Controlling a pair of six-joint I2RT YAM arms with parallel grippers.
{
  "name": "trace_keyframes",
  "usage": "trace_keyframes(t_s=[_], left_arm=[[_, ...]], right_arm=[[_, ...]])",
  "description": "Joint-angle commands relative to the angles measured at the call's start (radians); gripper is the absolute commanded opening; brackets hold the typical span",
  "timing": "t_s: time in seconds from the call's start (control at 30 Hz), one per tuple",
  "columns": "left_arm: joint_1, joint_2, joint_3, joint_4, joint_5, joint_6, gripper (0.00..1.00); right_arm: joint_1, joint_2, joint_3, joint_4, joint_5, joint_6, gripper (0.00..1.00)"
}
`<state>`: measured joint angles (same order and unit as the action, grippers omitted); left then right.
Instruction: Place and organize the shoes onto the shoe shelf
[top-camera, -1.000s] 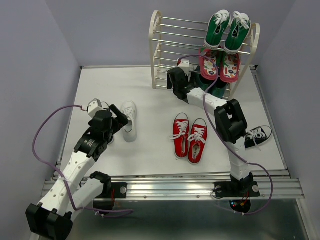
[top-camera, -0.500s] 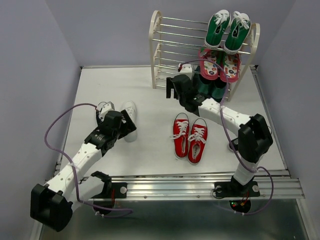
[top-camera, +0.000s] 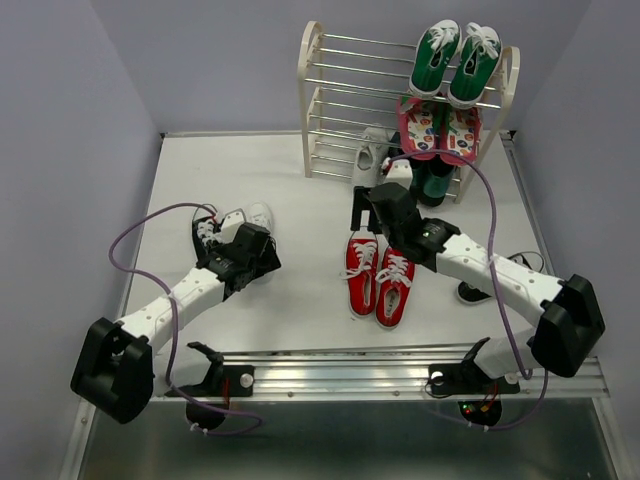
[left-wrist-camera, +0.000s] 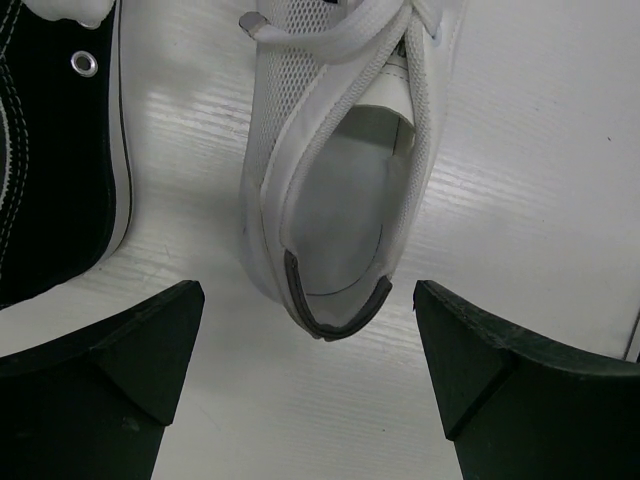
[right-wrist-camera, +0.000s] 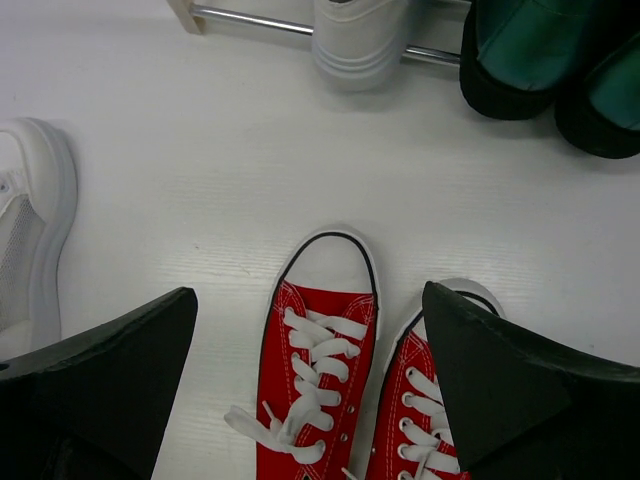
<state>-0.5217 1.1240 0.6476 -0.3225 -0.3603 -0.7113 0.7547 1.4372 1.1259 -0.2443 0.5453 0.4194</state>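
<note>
A white sneaker (top-camera: 259, 214) lies left of centre on the table. My left gripper (top-camera: 254, 238) is open just behind its heel. In the left wrist view the heel (left-wrist-camera: 335, 250) lies ahead of my open left gripper (left-wrist-camera: 310, 375), not touched. A black sneaker (left-wrist-camera: 50, 150) lies beside it on the left. The second white sneaker (top-camera: 372, 150) rests at the shoe shelf's (top-camera: 309, 100) bottom tier. My right gripper (top-camera: 366, 208) is open and empty over the toes of the red pair (top-camera: 381, 275). The right wrist view shows my right gripper (right-wrist-camera: 310, 385) over the red shoes (right-wrist-camera: 315, 370).
A green pair (top-camera: 455, 60) sits on the shelf's top tier and a pink patterned pair (top-camera: 440, 130) below it. Dark green items (right-wrist-camera: 540, 60) stand at the shelf's foot. Another black sneaker (top-camera: 478, 292) lies right, partly under my right arm.
My right arm has drawn back from the shelf to over the red pair; a white shoe now shows on the bottom tier. My left gripper has moved in behind the white shoe's heel.
</note>
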Motion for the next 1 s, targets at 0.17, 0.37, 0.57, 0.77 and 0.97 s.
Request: trace_keyframes(t_s=[0.17, 0.37, 0.57, 0.77, 0.97], left_arm=[[-0.003, 0.051, 0.038, 0.071, -0.06, 0.042, 0.74], [-0.003, 0.071, 0.027, 0.092, -0.057, 0.052, 0.41], [-0.003, 0.066, 0.046, 0.091, -0.094, 0.072, 0.0], [-0.064, -0.047, 0.046, 0.192, -0.059, 0.177, 0.0], [-0.139, -0.134, 0.061, 0.253, -0.052, 0.263, 0.0]], right_arm=[[-0.003, -0.176, -0.092, -0.076, 0.117, 0.068, 1.0], [-0.003, -0.196, -0.109, -0.082, 0.14, 0.071, 1.0], [-0.003, -0.205, -0.118, -0.082, 0.16, 0.071, 1.0], [-0.003, -0.218, -0.127, -0.082, 0.189, 0.039, 1.0], [-0.003, -0.253, -0.146, -0.082, 0.249, 0.022, 1.0]])
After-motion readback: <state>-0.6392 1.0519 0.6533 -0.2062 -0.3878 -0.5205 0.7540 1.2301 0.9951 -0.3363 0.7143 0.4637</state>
